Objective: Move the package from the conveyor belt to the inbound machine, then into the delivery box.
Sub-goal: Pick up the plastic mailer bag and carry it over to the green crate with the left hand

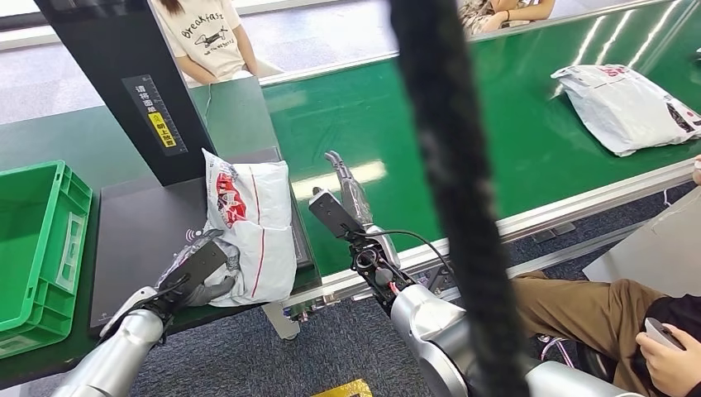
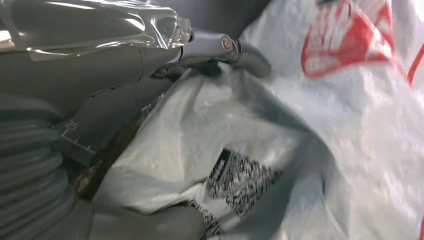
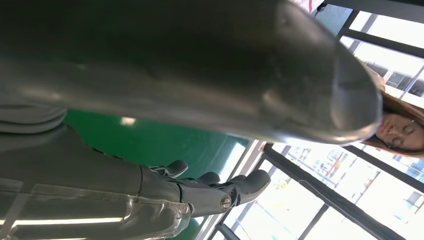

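Left hand [image 1: 197, 273] gripped package [image 1: 252, 227] on inbound machine [image 1: 136, 231]; green crate [image 1: 37, 240] left of it. Right hand [image 1: 347, 198] open, holding nothing, above conveyor belt [image 1: 496, 141]. Packages: two, second package [image 1: 628, 103] far right.

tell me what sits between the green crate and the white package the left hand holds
In the head view, the dark scanner platform and its black upright stand lie between the green crate and the white package held by the left hand.
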You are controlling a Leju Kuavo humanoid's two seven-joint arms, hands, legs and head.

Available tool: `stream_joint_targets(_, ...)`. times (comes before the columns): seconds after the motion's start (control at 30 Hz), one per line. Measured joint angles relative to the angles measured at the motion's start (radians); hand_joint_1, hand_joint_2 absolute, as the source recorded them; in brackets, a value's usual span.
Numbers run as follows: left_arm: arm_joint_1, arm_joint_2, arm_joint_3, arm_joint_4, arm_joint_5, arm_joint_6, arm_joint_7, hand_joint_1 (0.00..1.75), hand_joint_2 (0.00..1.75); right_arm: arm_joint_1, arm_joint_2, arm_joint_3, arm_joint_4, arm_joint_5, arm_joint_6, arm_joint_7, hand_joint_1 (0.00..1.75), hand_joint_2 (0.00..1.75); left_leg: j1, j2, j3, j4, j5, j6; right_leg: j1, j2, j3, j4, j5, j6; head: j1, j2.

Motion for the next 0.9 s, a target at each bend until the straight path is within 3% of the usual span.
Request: stream_joint_targets(0.9,0.002,0.009,0.039,0.000,0.023,-0.001,-0.025,1.75,1.75,0.036,-0.005,0.000,-0.049,-0.006,-0.008,0.001,0.00,0.00,0.000,0.000,0.001,0.000,0.000,0.000,0.000,0.000,0.000,0.000,0.000,0.000,0.000,0.000)
